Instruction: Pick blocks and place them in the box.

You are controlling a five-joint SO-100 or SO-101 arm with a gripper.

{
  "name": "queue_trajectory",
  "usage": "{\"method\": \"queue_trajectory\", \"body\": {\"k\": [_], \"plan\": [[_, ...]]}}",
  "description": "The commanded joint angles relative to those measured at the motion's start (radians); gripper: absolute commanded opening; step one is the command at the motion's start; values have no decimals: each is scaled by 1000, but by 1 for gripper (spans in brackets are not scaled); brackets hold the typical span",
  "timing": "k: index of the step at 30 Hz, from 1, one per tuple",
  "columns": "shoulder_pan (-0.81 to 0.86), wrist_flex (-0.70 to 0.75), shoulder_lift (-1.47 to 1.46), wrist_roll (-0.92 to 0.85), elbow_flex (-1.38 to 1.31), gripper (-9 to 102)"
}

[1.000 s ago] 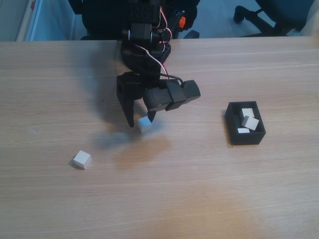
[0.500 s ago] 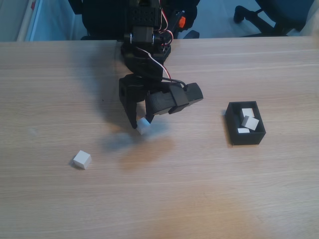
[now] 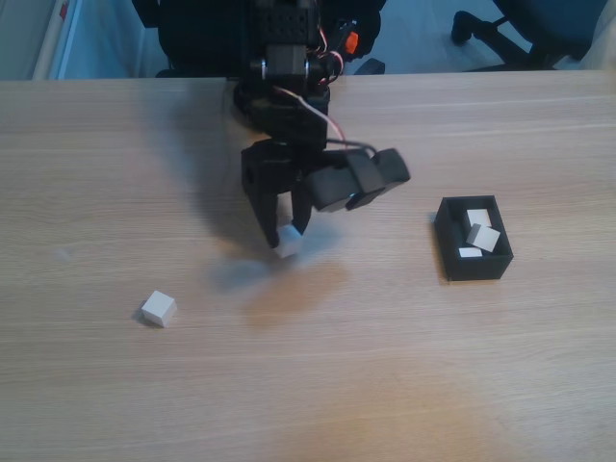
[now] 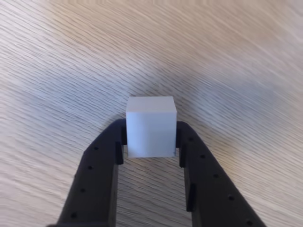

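My black gripper (image 3: 285, 238) (image 4: 150, 139) is shut on a white block (image 3: 287, 241) (image 4: 151, 126), held at the wooden table near its middle in the fixed view. The wrist view shows both fingers pressed against the cube's sides, with blurred table beneath. Another white block (image 3: 159, 308) lies loose on the table to the lower left. The black box (image 3: 452, 252) sits to the right and holds three white blocks (image 3: 481, 238).
The arm's base (image 3: 284, 58) stands at the table's far edge. Behind the table, office chair legs (image 3: 491, 29) show at the top right. Bare wooden table (image 3: 385, 366) spreads between the gripper and the box.
The gripper has closed on the block. The loose block and the box have not moved.
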Motion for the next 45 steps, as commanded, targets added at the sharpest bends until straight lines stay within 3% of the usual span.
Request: {"method": "queue_trajectory", "body": {"k": [1,7,16,32,39,45], "plan": [[-97,57,86,80,-74,4],[-371,213,150,341,-212,3],[-652,186,25,597,-448,4],[-675,5,-100,672,-477,14],[-630,55,-66,637,-436,13],[-446,152,75,630,-278,11]]}}
